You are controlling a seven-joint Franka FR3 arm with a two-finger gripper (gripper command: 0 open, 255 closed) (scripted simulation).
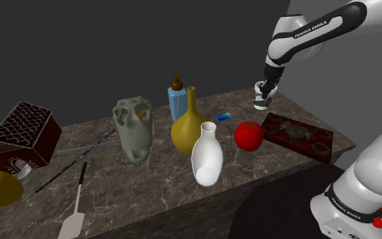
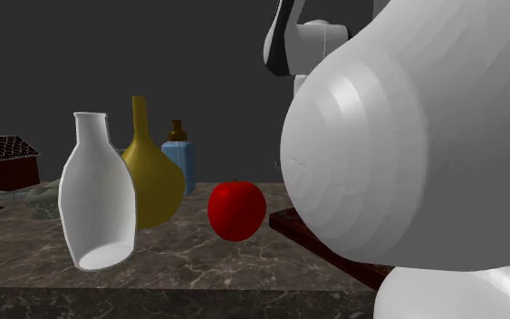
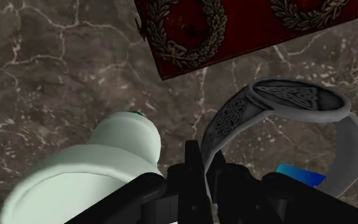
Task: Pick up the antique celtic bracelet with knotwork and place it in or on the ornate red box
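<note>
Carry step: claw [image 3: 199, 162] clamped on the grey knotwork bracelet [image 3: 285, 102], held above the desk [image 3: 56, 83] just beside the red box [image 3: 234, 32]. The next move calls for shifting over the lid, lowering and releasing.

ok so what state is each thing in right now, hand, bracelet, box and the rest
hand: shut on the bracelet
bracelet: held in the hand, not yet on the box
red box: closed, flat on the table
white vase: upright
yellow vase: upright
blue bottle: upright, stopper on
apple: whole, resting on the table
</note>
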